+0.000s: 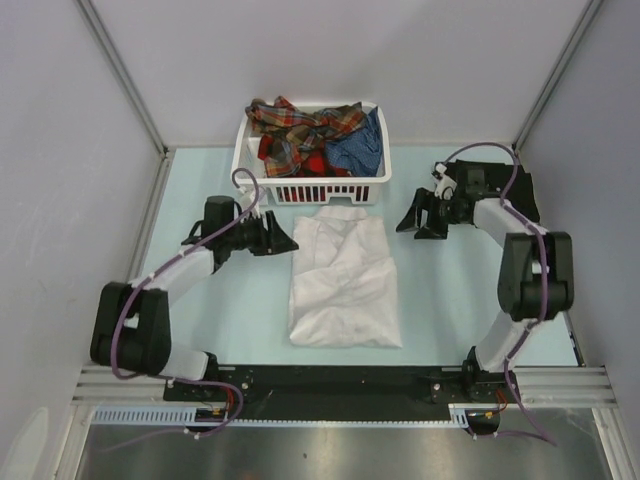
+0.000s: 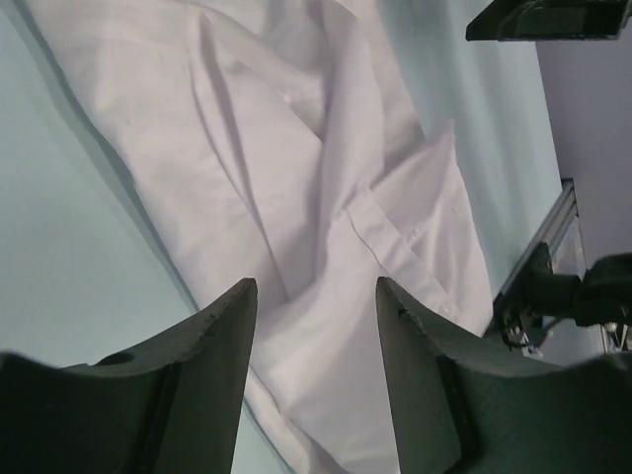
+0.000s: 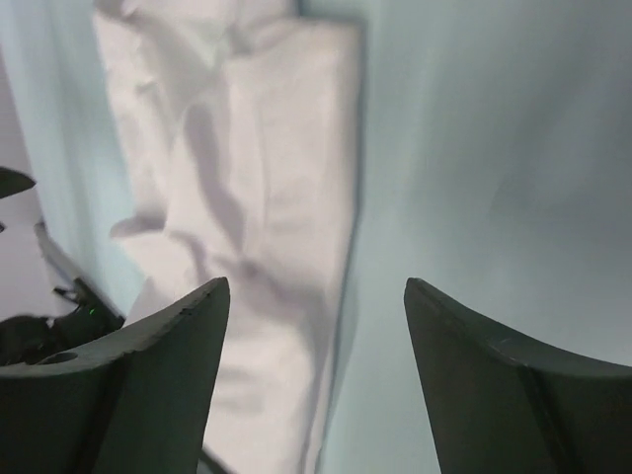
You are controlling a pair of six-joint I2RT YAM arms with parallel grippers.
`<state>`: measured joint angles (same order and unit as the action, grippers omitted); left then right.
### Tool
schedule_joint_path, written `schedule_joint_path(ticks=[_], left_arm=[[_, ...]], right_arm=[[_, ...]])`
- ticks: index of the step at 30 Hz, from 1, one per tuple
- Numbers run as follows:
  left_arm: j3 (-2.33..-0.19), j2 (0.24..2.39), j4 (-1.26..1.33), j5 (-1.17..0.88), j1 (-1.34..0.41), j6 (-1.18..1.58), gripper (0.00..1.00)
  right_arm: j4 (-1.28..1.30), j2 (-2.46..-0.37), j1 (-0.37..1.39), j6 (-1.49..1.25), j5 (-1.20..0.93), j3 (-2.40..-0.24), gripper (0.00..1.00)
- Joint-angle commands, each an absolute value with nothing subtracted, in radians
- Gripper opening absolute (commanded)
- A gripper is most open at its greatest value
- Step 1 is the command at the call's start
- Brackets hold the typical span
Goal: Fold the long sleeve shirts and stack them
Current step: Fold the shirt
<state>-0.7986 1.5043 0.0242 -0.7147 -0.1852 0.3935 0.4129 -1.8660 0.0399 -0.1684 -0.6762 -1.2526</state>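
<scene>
A white long sleeve shirt (image 1: 343,280) lies folded in a rough rectangle on the pale green table, just in front of the basket. My left gripper (image 1: 288,240) hovers by the shirt's upper left corner, open and empty; in the left wrist view the white shirt (image 2: 296,178) fills the space beyond the gripper (image 2: 316,296). To the right of the shirt's upper right corner, apart from it, my right gripper (image 1: 408,220) is open and empty; its wrist view shows the shirt (image 3: 247,197) left of the gripper (image 3: 316,296). A plaid shirt (image 1: 300,130) and a blue shirt (image 1: 362,148) lie crumpled in the basket.
The white slatted basket (image 1: 310,190) stands at the back centre, right behind the folded shirt. Grey walls and metal posts close in the left, right and back sides. A black rail (image 1: 330,380) with both arm bases runs along the near edge.
</scene>
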Motion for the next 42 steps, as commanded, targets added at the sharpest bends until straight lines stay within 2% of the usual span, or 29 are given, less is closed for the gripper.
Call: schedule_joint_path(ticks=[1, 4, 8, 9, 11, 12, 15, 17, 18, 21, 31, 34, 35, 37, 38, 40, 41, 42], left_arm=[[-0.697, 1.333, -0.179, -0.775, -0.181, 0.322, 0.57], [-0.600, 1.267, -0.265, -0.805, -0.181, 0.380, 0.57], [-0.508, 1.120, -0.265, -0.827, -0.224, 0.511, 0.65], [-0.494, 1.111, -0.274, -0.825, -0.245, 0.541, 0.69], [-0.482, 1.101, -0.343, -0.801, -0.282, 0.554, 0.70], [-0.457, 1.080, -0.353, -0.793, -0.291, 0.574, 0.70], [-0.440, 1.058, -0.336, -0.764, -0.350, 0.619, 0.73], [-0.411, 1.063, -0.301, -0.759, -0.353, 0.644, 0.73], [-0.387, 1.054, -0.282, -0.762, -0.353, 0.669, 0.72], [-0.371, 1.045, -0.252, -0.762, -0.367, 0.693, 0.70], [-0.373, 1.051, -0.170, -0.784, -0.391, 0.741, 0.68], [-0.371, 1.075, -0.147, -0.788, -0.397, 0.770, 0.70], [-0.368, 1.083, -0.129, -0.801, -0.397, 0.779, 0.68], [-0.388, 1.080, -0.177, -0.810, -0.396, 0.767, 0.63], [-0.414, 1.066, -0.220, -0.804, -0.397, 0.732, 0.55], [-0.434, 1.054, -0.364, -0.789, -0.396, 0.686, 0.45], [-0.442, 1.049, -0.408, -0.755, -0.396, 0.642, 0.32], [-0.437, 1.049, -0.440, -0.747, -0.397, 0.632, 0.27]], right_arm=[[0.532, -1.619, 0.058, -0.218, -0.776, -1.114, 0.77], [0.570, -1.502, 0.072, -0.256, -0.820, -0.971, 0.77], [0.571, -1.404, 0.097, -0.304, -0.867, -0.775, 0.81], [0.568, -1.387, 0.104, -0.314, -0.871, -0.750, 0.85], [0.537, -1.339, 0.112, -0.362, -0.876, -0.700, 0.91], [0.514, -1.318, 0.117, -0.379, -0.874, -0.665, 0.99], [0.491, -1.267, 0.159, -0.413, -0.848, -0.626, 0.99], [0.462, -1.262, 0.188, -0.493, -0.853, -0.600, 0.96], [0.410, -1.258, 0.192, -0.527, -0.871, -0.575, 0.91], [0.371, -1.252, 0.193, -0.610, -0.877, -0.516, 0.89], [0.407, -1.255, 0.258, -0.620, -0.876, -0.506, 0.76], [0.396, -1.259, 0.265, -0.624, -0.884, -0.505, 0.65], [0.394, -1.259, 0.262, -0.623, -0.885, -0.506, 0.60], [0.408, -1.258, 0.262, -0.609, -0.887, -0.509, 0.59], [0.419, -1.255, 0.262, -0.609, -0.890, -0.509, 0.59], [0.439, -1.246, 0.267, -0.604, -0.899, -0.508, 0.54], [0.448, -1.238, 0.275, -0.600, -0.894, -0.506, 0.50], [0.471, -1.233, 0.279, -0.600, -0.888, -0.503, 0.47]])
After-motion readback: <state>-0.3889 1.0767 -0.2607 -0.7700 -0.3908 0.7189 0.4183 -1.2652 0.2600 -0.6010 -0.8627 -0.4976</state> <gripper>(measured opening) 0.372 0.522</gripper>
